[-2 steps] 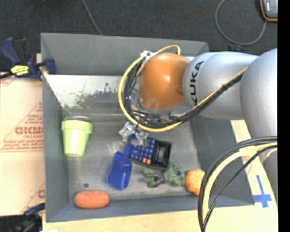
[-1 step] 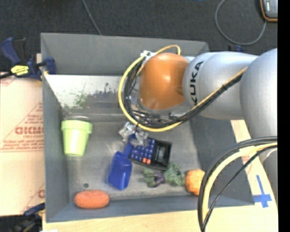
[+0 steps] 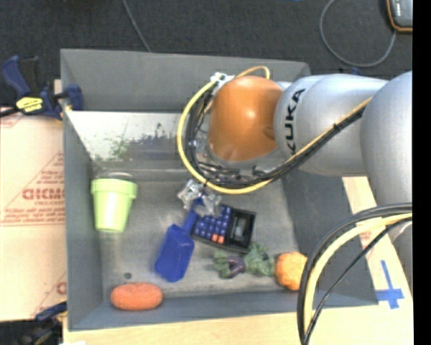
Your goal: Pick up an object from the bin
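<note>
Calculator [image 3: 226, 228] lies in the near half of the bin [image 3: 302, 225], with the blue scoop [image 3: 174, 254] touching its left edge. The gripper [image 3: 199, 198] hangs low over the calculator's far-left corner, and I can't tell its opening. Looks like the approach step with nothing held; next it should centre on one item, descend, close.

The arm [image 3: 337, 131] reaches in from the right, its orange cover [image 3: 241, 117] (cables [image 3: 181, 141] looped round it) over the claw [image 3: 198, 197].

The one word I can read is "KUKA", in black capitals running up the silver arm [image 3: 337, 131] just beside its orange cover [image 3: 241, 117]. The key markings on the dark calculator [image 3: 228, 228] are too small to make out.
</note>
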